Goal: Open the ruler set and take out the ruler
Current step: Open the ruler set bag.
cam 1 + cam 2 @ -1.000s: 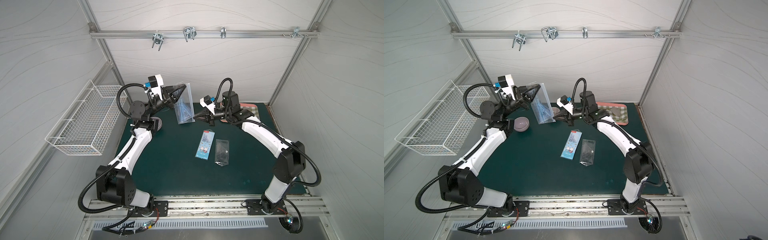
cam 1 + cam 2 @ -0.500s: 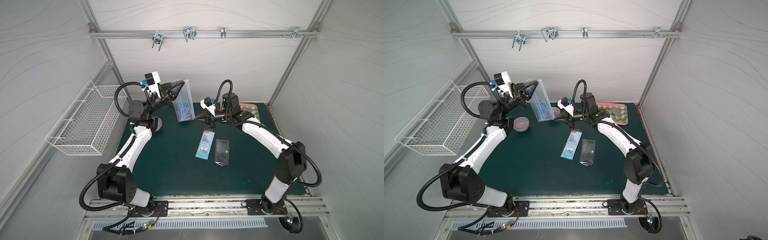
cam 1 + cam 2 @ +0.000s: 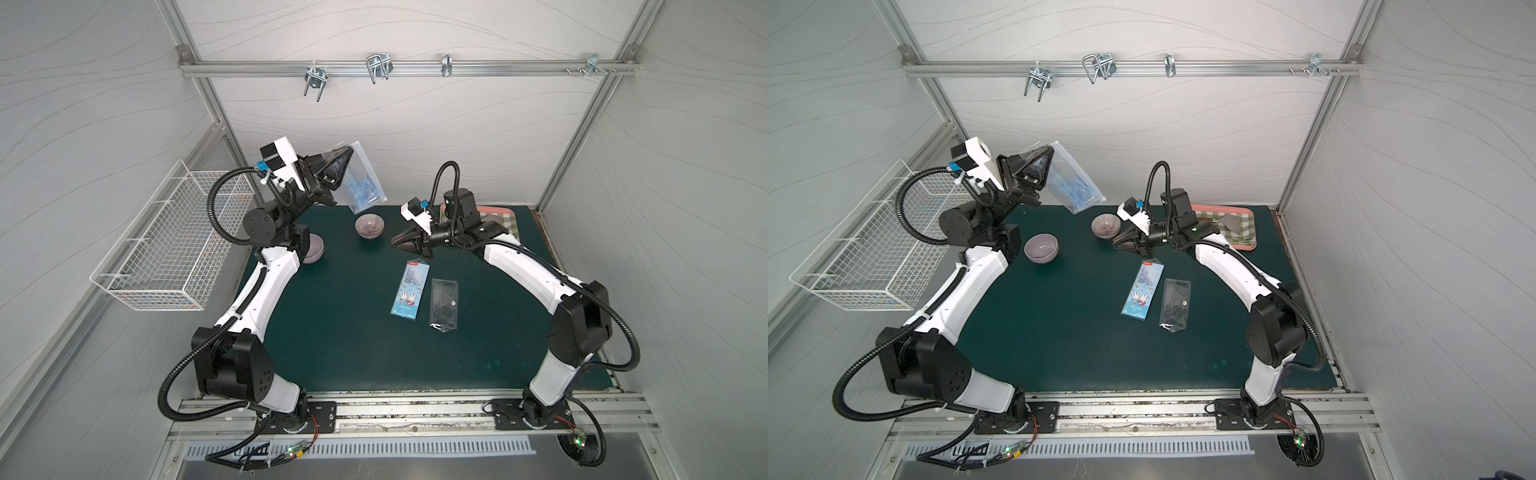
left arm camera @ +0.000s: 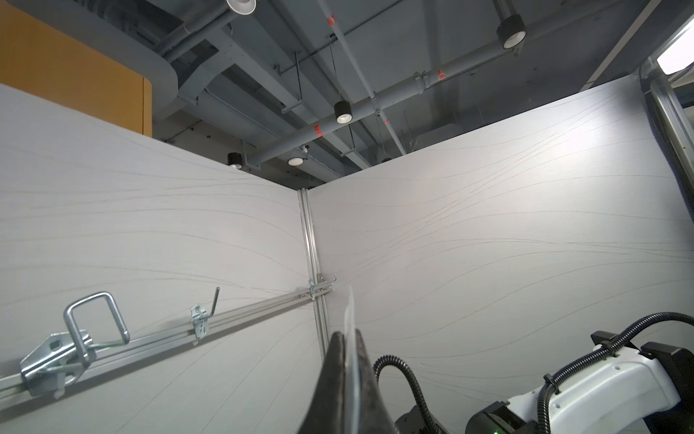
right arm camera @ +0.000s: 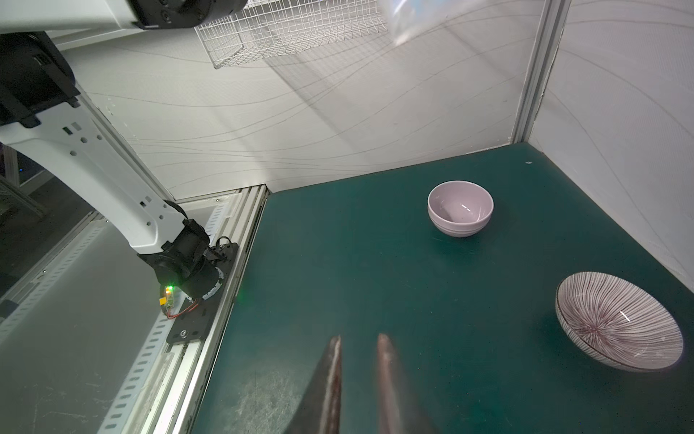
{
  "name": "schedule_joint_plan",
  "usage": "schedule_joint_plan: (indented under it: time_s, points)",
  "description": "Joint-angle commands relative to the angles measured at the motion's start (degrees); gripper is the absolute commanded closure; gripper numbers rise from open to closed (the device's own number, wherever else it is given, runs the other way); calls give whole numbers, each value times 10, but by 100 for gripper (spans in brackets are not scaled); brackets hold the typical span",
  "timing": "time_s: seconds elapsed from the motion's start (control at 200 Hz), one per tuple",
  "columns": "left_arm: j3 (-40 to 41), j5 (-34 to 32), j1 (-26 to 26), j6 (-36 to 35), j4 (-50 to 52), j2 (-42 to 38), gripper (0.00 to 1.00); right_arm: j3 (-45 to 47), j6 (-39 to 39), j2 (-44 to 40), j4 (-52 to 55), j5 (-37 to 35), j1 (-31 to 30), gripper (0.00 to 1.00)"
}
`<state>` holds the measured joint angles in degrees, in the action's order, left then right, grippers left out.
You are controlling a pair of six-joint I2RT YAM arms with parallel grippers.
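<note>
Ruler set [image 3: 365, 183]: clear pouch of blue pieces, hung in the air near the back wall, above the tabletop [image 3: 332, 353]. Left hand [image 3: 348, 150]: clamped tight on one end of it. Right hand [image 5: 358, 340]: jaws slightly parted, empty, hovered beside the striped bowl [image 3: 368, 225]. Blue printed card [image 3: 409, 291] and clear flat packet [image 3: 444, 305]: lay side by side, mid-tabletop.

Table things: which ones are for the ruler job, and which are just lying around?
For the job: clear pouch of blue rulers, left fingers pinching it, right fingers open, empty.
Lying about: plain bowl, striped bowl, tray, wire basket, bunny packet, clear packet.
</note>
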<state>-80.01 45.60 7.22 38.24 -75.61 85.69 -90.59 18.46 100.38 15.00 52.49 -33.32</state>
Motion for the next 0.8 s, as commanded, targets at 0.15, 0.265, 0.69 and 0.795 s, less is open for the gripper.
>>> schedule_joint_plan:
  time_s: [0.15,0.265,0.69,0.795]
  points:
    - [-18,-6,-2,28,-53,1,100,-36,18,5,24,4,6,71]
    - [-18,-6,-3,30,-53,2,100,-41,20,1,25,3,13,68]
    - [-1,5,-3,75,-54,10,100,-103,39,-12,59,19,53,36]
    - [7,10,-3,95,-54,14,100,-124,40,-9,66,21,60,31]
